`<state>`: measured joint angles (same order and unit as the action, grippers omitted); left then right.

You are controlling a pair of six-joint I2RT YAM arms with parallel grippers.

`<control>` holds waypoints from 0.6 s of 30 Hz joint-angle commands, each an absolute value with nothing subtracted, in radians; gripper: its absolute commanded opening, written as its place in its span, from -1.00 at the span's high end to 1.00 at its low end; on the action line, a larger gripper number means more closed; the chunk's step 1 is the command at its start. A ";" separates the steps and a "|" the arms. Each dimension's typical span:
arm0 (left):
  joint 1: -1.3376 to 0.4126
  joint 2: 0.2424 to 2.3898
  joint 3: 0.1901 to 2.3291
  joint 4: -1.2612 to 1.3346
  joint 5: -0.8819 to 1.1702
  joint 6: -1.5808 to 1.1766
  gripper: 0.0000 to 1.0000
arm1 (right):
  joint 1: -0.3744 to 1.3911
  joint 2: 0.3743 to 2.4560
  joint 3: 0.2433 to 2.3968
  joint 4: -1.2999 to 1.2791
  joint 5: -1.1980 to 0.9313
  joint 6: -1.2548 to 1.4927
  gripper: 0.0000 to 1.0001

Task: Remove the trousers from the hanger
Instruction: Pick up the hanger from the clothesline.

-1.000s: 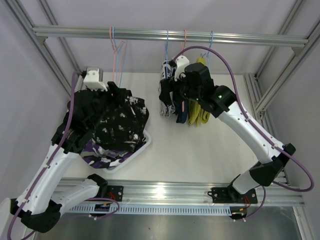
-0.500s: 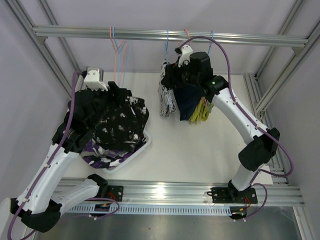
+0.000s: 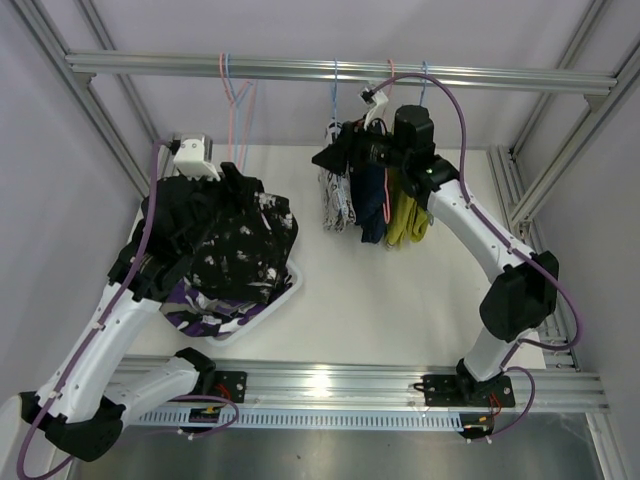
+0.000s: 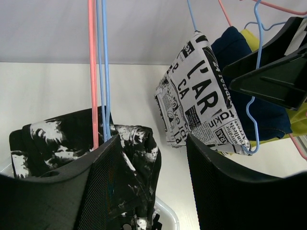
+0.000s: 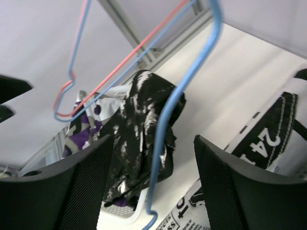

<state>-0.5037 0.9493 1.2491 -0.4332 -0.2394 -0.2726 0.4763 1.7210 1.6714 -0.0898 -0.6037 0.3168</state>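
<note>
Right gripper (image 5: 152, 140): risen toward rail (image 3: 300, 68), jaws wide astride blue hanger (image 5: 169, 109). Left gripper (image 4: 152, 141): jaws wide. Navy trousers (image 3: 372, 205): hanging.

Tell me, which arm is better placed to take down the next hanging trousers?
Right. The right tool is open beside the hangers carrying the white printed trousers, navy trousers and yellow trousers; the left tool sits far off, by the basket.

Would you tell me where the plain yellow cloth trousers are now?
In the top view the yellow trousers hang right of centre below the metal rail, just right of the plain navy cloth trousers.
</note>
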 commanded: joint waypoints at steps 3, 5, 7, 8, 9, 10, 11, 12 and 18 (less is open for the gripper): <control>-0.495 0.953 1.261 -0.430 -0.218 -0.295 -0.23 | 0.469 1.622 1.603 0.159 -0.690 0.409 -0.36; -0.494 0.953 1.262 -0.429 -0.215 -0.295 -0.23 | 0.471 1.608 1.569 0.185 -0.698 0.417 -0.33; -0.492 0.954 1.262 -0.433 -0.206 -0.296 -0.23 | 0.471 1.597 1.557 0.190 -0.698 0.416 -0.22; -0.489 0.953 1.266 -0.433 -0.204 -0.296 -0.23 | 0.469 1.595 1.551 0.190 -0.699 0.416 -0.17; -0.489 0.951 1.266 -0.431 -0.204 -0.298 -0.23 | 0.469 1.594 1.546 0.192 -0.699 0.414 -0.12; -0.488 0.948 1.264 -0.431 -0.206 -0.298 -0.23 | 0.471 1.591 1.536 0.199 -0.703 0.419 0.04; -0.486 0.948 1.264 -0.431 -0.204 -0.298 -0.23 | 0.472 1.588 1.536 0.207 -0.703 0.422 0.09; -0.485 0.948 1.264 -0.431 -0.203 -0.298 -0.23 | 0.472 1.588 1.526 0.210 -0.701 0.425 0.11; -0.477 0.943 1.261 -0.428 -0.202 -0.299 -0.23 | 0.488 1.589 1.517 0.215 -0.687 0.420 0.37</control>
<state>-0.4870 0.9550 1.2491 -0.4366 -0.2230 -0.2878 0.4782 1.6394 1.5200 0.1524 -0.6865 0.4194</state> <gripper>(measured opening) 0.615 0.326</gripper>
